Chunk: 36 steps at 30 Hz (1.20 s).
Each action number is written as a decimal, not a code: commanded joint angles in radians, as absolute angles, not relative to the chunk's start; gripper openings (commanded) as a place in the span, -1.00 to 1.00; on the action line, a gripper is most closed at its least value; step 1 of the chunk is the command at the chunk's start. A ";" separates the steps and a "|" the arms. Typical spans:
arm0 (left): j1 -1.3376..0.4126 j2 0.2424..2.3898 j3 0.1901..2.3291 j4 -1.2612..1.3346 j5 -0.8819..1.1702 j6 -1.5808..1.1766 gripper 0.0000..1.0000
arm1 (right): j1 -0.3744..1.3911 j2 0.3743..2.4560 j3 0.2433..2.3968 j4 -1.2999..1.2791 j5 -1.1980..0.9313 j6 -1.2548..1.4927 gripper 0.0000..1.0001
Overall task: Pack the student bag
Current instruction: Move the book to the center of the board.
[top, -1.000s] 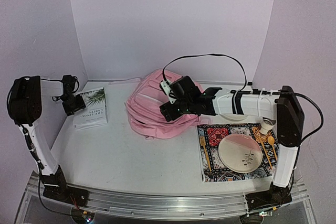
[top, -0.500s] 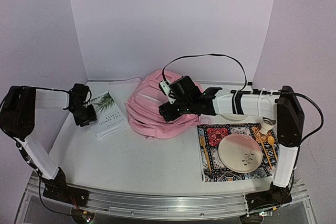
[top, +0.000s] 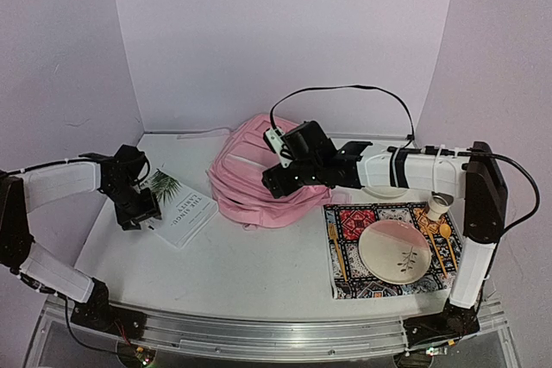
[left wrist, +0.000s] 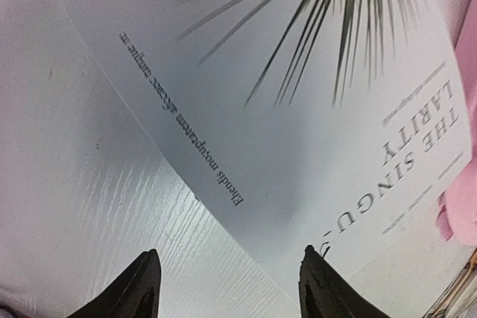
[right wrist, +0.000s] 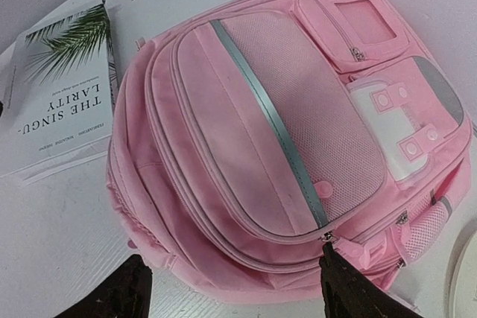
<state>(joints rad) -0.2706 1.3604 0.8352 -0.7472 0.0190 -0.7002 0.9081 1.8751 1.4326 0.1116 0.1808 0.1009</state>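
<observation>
1. The student bag is laid at the back middle of the surface, front face upward, so that its mesh panel and lighter pocket panels are shown in the right wrist view
2. The right end effector is held over the right part of the bag; its fingers are spread wide apart and nothing is gripped between them, and whether the fabric is touched cannot be told
3. A white book with a palm leaf on its cover is laid flat just left of the bag, turned at an angle to the near edge
4. The left end effector is set at the left side of the book with its fingers parted; in the left wrist view the book's edge is seen running down towards one fingertip, but contact cannot be told
5. A patterned placemat is spread to the right of the bag, its far left corner close to the pink fabric
6. A pink-and-cream plate is placed on the placemat, a small cup is stood near its far right corner, and a yellow utensil is laid left of the plate
</observation>
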 commanded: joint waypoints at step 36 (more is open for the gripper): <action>-0.056 1.954 1.397 -0.709 0.439 -0.061 0.49 | 1.031 1.840 1.400 0.147 0.100 0.166 0.68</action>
